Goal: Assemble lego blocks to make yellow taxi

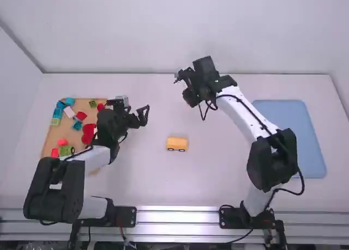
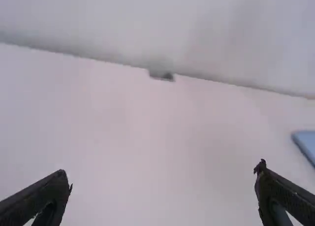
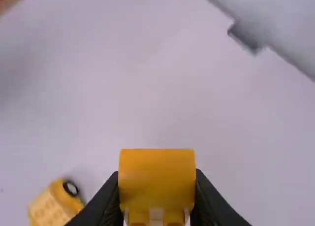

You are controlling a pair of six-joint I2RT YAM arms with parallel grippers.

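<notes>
Because the wheeled yellow base (image 1: 177, 144) lies alone on the white table (image 1: 191, 184), I judge everything from it. My right gripper (image 3: 157, 177) is up beyond the base, away from my shoulders, its fingers closed on both sides of a yellow block (image 3: 157, 164). A small white piece (image 3: 156, 215) shows at the block's lower part; whether it is joined on, I cannot tell. My left gripper (image 2: 163, 175) hangs to the left of the base and a little farther out, its fingers wide apart with nothing between them. Farther left of the base sits the wooden tray (image 1: 50, 144) of mixed blocks, and well to its right the blue tray (image 1: 289, 135). I expect the yellow block to be light, stiff, smooth plastic, hard to crush but apt to twist or slide if my pads meet it unevenly, so I want a firm, level pinch on its two opposite sides, leaving the underside free for the table. The base, just as light, looks ready to roll on its wheels when nudged; I would steady it low on the body with my left fingers, clear of its studded top. My next move, I judge, is to set the block down on the table just right of the base.
</notes>
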